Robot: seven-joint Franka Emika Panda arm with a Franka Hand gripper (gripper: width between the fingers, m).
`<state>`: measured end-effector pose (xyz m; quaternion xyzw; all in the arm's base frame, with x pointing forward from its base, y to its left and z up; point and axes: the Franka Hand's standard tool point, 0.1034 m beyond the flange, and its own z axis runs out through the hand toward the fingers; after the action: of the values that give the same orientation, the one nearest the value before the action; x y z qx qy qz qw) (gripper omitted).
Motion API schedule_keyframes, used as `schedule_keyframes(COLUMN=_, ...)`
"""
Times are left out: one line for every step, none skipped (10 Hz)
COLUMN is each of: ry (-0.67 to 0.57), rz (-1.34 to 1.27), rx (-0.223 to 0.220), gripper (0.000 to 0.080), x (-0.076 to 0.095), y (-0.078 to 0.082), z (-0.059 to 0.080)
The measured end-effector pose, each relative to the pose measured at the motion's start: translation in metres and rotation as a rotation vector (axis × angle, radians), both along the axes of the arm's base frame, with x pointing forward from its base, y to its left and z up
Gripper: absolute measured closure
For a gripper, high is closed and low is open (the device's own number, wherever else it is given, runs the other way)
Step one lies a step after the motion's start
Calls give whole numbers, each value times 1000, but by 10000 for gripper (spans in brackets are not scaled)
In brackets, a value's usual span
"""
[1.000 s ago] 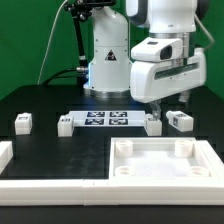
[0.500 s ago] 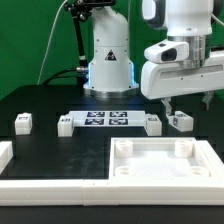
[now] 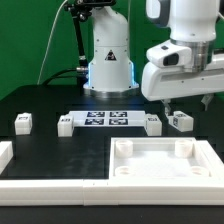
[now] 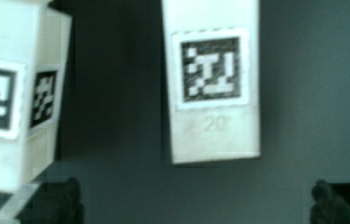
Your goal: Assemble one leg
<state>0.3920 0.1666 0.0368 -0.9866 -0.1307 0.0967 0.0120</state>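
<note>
Several legs, small white tagged blocks, stand in a row on the black table: one at the far left (image 3: 22, 122), one beside the marker board (image 3: 66, 124), one at the board's right end (image 3: 152, 123) and one further right (image 3: 180, 120). My gripper (image 3: 186, 103) hangs open and empty just above the rightmost leg, apart from it. In the wrist view a long white leg (image 4: 213, 80) with a tag lies ahead of the open gripper (image 4: 197, 205), and a second leg (image 4: 21, 90) lies beside it. Both dark fingertips (image 4: 51, 200) show with nothing between them.
The marker board (image 3: 107, 119) lies flat in the middle. The large white square tray-like part (image 3: 125, 180) with corner sockets lies at the front right. A white frame piece (image 3: 8, 160) runs along the front left. The robot base (image 3: 108, 65) stands at the back.
The arm has moved toward the exterior view's right and slightly down, from over the leg at the board's end to over the rightmost leg. The jaws stay open and empty.
</note>
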Motion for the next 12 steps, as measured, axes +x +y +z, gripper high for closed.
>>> schedule_keyframes(ry=96, rz=15, rx=-29, gripper=151, x=-8, y=1, z=-4)
schedule_keyframes(ry=188, rz=22, rx=-55, gripper=151, x=-12, y=3, z=-8)
schedule_keyframes(ry=253, rz=24, rx=-71, gripper=151, x=-12, y=3, z=-12)
schedule_keyframes(ry=307, rz=26, rx=-85, gripper=151, x=-16, y=3, z=-16)
schedule_keyframes(ry=392, rz=32, rx=-110, gripper=151, x=-24, y=1, z=-16)
schedule_keyframes(ry=462, rz=35, rx=-128, gripper=151, x=-27, y=1, z=-19)
schedule_keyframes(ry=598, rz=44, rx=-167, gripper=151, x=-37, y=-1, z=-20)
schedule_keyframes(ry=652, rz=46, rx=-176, gripper=151, x=-34, y=1, z=-27)
schedule_keyframes(ry=753, rz=54, rx=-203, gripper=151, x=-42, y=-2, z=-25)
schedule_keyframes(ry=852, rz=55, rx=-232, gripper=151, x=-45, y=-3, z=-25)
schedule_keyframes(ry=905, rz=56, rx=-247, gripper=151, x=-44, y=-3, z=-23)
schedule_keyframes(ry=947, rz=58, rx=-259, gripper=181, x=-45, y=-4, z=-21)
